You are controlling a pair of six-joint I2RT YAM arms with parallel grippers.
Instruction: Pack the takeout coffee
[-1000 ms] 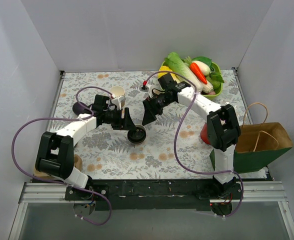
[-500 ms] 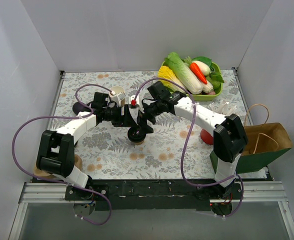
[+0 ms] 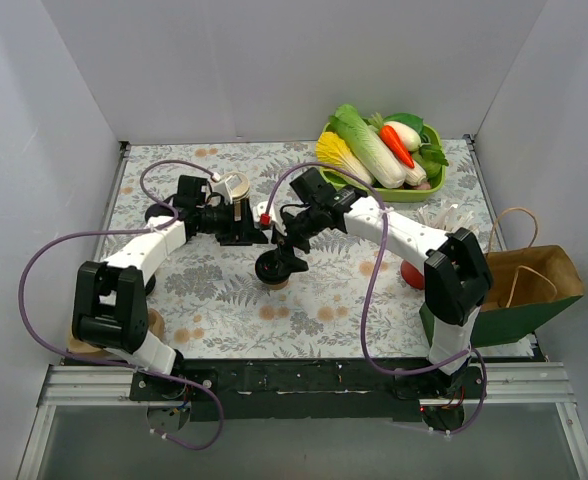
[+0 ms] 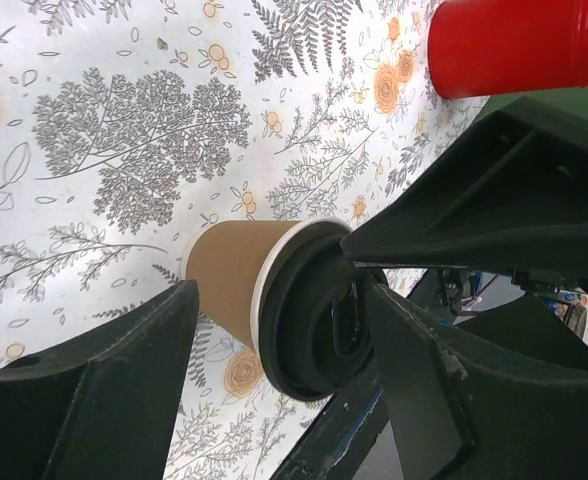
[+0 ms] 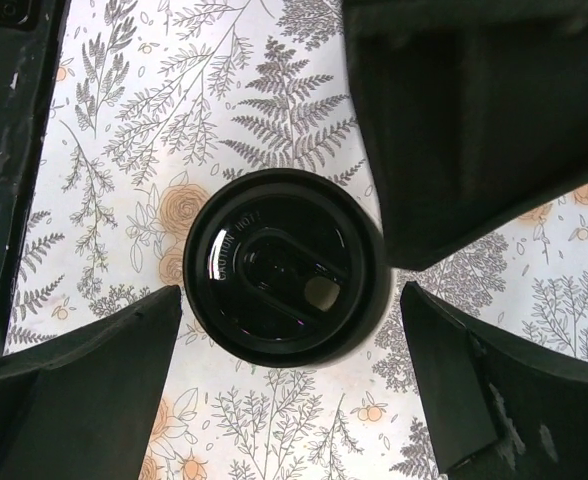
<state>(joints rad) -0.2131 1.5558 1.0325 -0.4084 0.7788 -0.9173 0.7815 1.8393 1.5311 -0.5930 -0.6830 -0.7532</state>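
Observation:
The takeout coffee (image 3: pixel 274 270) is a tan paper cup with a black lid, standing upright on the floral table mid-scene. In the left wrist view its tan wall (image 4: pixel 226 288) and lid (image 4: pixel 309 325) lie between my left gripper's (image 4: pixel 282 290) open fingers (image 4: pixel 94 400), with the right finger overlapping the lid. From above, the left gripper (image 3: pixel 254 232) sits just behind and left of the cup. My right gripper (image 3: pixel 290 250) hovers over the cup, open. Its wrist view looks straight down on the lid (image 5: pixel 284 275), with fingers (image 5: pixel 74 390) spread on either side.
A green bowl of vegetables (image 3: pixel 429 190) stands back right. A green paper bag (image 3: pixel 529 275) stands open at the right edge. A red cup (image 4: pixel 514 45) sits near the right arm. A lidless tan cup (image 3: pixel 236 184) and a black lid (image 3: pixel 159 215) lie by the left arm.
The right gripper swung left and came over the cup's lid. The left gripper drew back from the cup toward the rear left and widened slightly. The cup stayed put.

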